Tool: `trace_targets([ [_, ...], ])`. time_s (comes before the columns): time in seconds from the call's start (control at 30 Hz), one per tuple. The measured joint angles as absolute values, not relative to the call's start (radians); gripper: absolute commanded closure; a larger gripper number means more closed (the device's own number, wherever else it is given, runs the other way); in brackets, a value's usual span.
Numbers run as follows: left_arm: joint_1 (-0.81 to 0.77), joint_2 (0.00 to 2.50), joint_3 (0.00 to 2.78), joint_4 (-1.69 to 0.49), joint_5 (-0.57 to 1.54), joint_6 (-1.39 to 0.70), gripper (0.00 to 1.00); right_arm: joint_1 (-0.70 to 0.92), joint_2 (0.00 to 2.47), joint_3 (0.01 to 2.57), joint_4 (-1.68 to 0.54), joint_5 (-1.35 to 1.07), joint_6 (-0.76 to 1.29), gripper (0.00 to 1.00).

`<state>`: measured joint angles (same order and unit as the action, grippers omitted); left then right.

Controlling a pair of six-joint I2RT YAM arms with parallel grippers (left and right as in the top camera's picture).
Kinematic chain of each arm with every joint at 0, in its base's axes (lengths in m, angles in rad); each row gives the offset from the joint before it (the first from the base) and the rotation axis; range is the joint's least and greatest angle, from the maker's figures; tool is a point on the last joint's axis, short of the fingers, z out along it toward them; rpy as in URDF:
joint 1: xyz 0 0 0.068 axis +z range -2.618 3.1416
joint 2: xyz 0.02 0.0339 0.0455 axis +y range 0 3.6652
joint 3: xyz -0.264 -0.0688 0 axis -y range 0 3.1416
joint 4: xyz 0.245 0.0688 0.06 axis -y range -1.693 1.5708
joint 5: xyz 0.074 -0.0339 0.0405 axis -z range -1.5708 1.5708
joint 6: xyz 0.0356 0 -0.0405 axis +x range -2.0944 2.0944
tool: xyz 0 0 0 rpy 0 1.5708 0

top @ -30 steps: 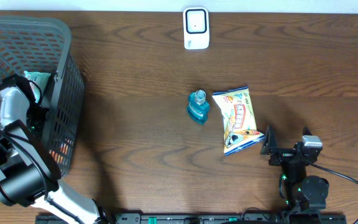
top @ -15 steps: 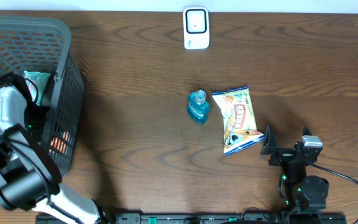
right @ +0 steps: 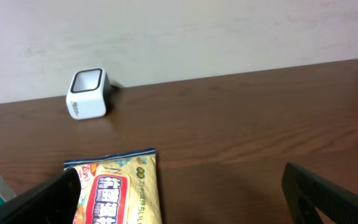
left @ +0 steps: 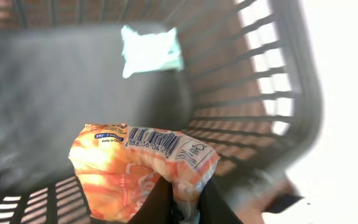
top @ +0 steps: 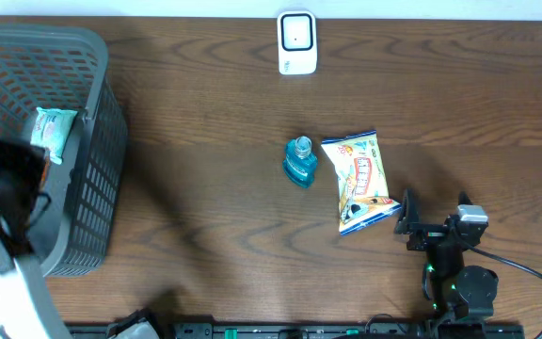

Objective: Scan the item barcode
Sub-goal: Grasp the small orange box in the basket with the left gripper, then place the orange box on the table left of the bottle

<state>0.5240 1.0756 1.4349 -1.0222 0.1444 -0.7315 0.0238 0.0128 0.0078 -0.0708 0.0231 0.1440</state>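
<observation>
Underneath, dark wood table (top: 205, 141); pale wall (right: 197, 31); left gripper (left: 183, 208) grasps orange packet (left: 132, 171); right gripper (right: 185, 190) released.

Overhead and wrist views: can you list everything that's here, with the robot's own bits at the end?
table: one, dark brown wood, under everything
basket: one, grey mesh, left end of table
orange packet: one, orange with a barcode, above basket, held
pale packet: one, light green, inside basket
scanner: one, white, middle of table's far edge
bottle: one, blue, mid-table
snack bag: one, yellow and white, just right of bottle
left gripper: one, black, above basket, shut on orange packet
right gripper: one, black, open, at near edge facing snack bag
</observation>
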Motion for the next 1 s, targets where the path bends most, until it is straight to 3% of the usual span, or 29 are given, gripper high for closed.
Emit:
trace_targets([
  [0.27, 0.342, 0.93, 1.407, -1.052, 0.197, -0.671, 0.93, 0.024, 0.013, 0.008, -0.071, 0.023, 0.144, 0.01],
  [0.6, -0.102, 0.989, 1.22, -1.034, 0.29, -0.438, 0.93, 0.024, 0.013, 0.008, -0.071, 0.023, 0.144, 0.01],
  [1.0, -0.484, 1.24, 0.922, -0.673, 0.271, -0.42, 0.93, 0.024, 0.012, 0.008, -0.071, 0.023, 0.144, 0.01],
])
